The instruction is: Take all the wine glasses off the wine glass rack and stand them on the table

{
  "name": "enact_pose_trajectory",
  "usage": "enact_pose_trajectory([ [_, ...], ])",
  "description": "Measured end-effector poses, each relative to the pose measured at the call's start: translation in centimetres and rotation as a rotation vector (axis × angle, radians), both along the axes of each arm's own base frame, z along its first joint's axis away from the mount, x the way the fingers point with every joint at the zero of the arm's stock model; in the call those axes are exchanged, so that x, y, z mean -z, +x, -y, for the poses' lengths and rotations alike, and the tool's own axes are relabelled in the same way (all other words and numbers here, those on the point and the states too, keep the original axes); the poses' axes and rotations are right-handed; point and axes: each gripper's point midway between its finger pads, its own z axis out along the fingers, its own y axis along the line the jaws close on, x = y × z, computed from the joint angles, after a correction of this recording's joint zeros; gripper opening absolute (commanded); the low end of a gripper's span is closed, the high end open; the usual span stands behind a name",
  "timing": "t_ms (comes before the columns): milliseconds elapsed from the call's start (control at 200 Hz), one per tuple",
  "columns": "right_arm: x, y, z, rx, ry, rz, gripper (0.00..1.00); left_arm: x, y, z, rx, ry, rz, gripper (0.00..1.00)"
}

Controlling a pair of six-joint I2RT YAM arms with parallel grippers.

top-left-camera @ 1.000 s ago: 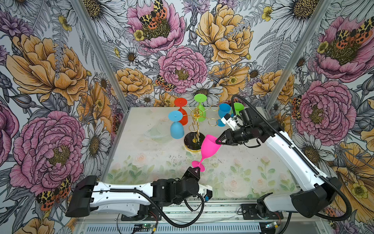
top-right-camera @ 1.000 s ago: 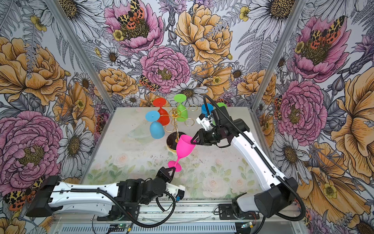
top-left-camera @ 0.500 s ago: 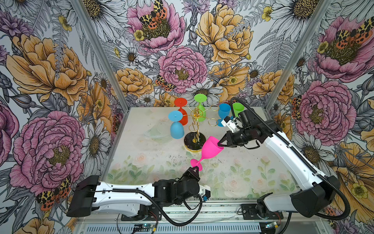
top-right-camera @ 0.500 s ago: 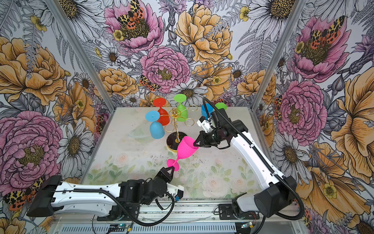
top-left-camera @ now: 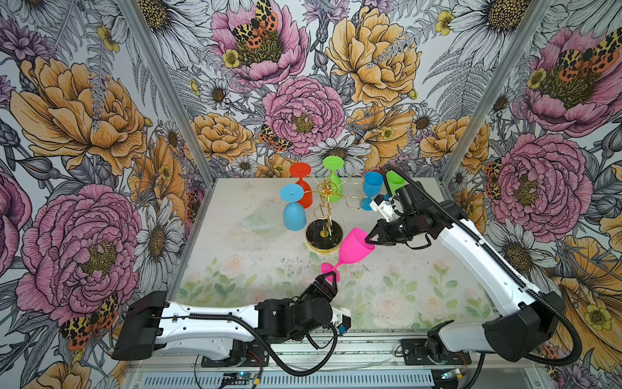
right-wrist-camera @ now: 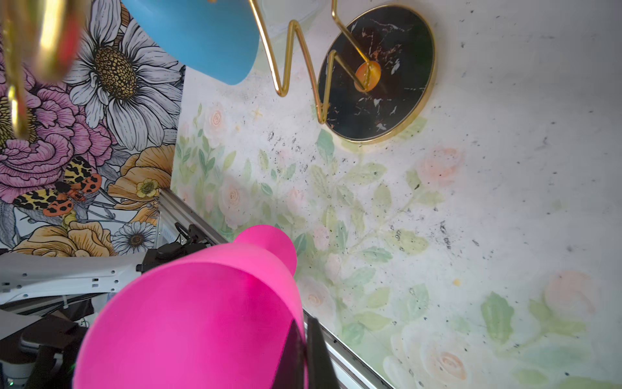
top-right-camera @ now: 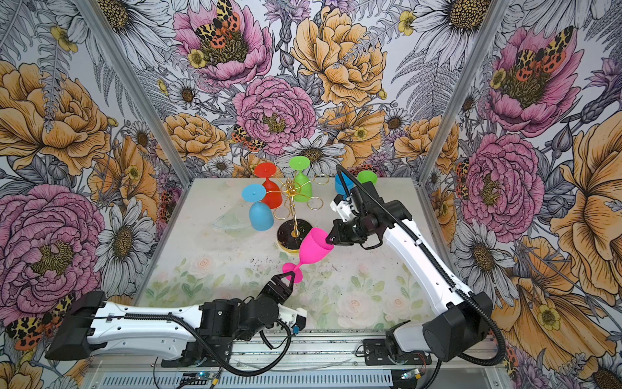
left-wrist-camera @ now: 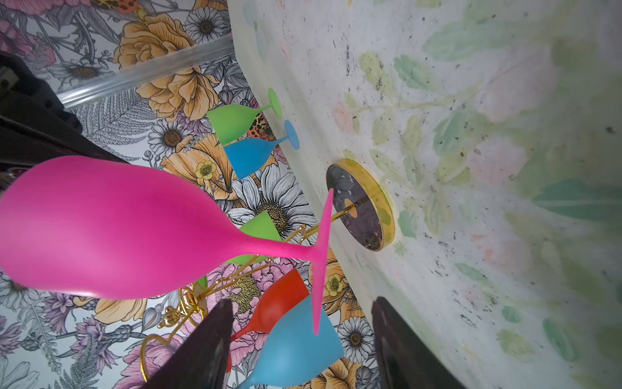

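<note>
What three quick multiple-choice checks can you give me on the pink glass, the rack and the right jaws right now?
1. The pink wine glass is: A) lying flat; B) tilted in the air in front of the wine glass rack; C) hanging on a hook.
2. Glasses hanging on the rack: A) one; B) five; C) three.
3. The right gripper is: A) shut on the pink glass's rim; B) open; C) shut on nothing.
Key: 1 B, its foot floats free; 2 C, the blue glass, red glass and green glass hang foot-up; 3 A, the jaws pinch the rim.
</note>
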Motion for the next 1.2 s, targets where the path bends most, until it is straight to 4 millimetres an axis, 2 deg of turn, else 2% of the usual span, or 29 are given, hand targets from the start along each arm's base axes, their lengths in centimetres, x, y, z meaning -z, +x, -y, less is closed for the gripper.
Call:
enact_pose_trajectory([
  [60, 0.3, 0.6, 1.0, 0.035, -0.049, 0.025, 0.0, 0.0, 0.0, -0.1, -0.017, -0.037, -0.026, 0.78],
  [130, 0.6, 1.4, 2.3, 0.081, -0.121, 0.064, 0.0, -0.3, 0.1, -0.2, -0.041, -0.102, -0.058, 0.88],
  [240, 0.6, 2.8, 4.6, 0.154, -0.241, 0.134, 0.0, -1.7, 0.5, -0.2, -0.113, -0.289, -0.126, 0.96],
  [405, -0.6, 5.3, 7.4, 0.246, -0.398, 0.241, 0.0, -5.5, 1.8, -0.2, -0.275, -0.613, -0.224, 0.99],
  [570, -0.7, 8.4, 8.7, 0.298, -0.496, 0.276, 0.0, -9.1, 3.8, -0.7, -0.483, -0.955, -0.365, 0.99],
  [791, 1.1, 12.0, 9.4, 0.329, -0.565, 0.255, 0.0, -9.4, 4.5, -1.8, -0.651, -1.214, -0.542, 0.99],
  [991, 2.0, 15.1, 10.0, 0.365, -0.567, 0.251, 0.0, -10.0, 5.7, -4.8, -0.796, -1.466, -0.703, 0.97],
  [1196, 3.1, 17.9, 9.4, 0.366, -0.569, 0.248, 0.0, -11.5, 6.9, -10.4, -0.929, -1.727, -0.803, 0.96],
])
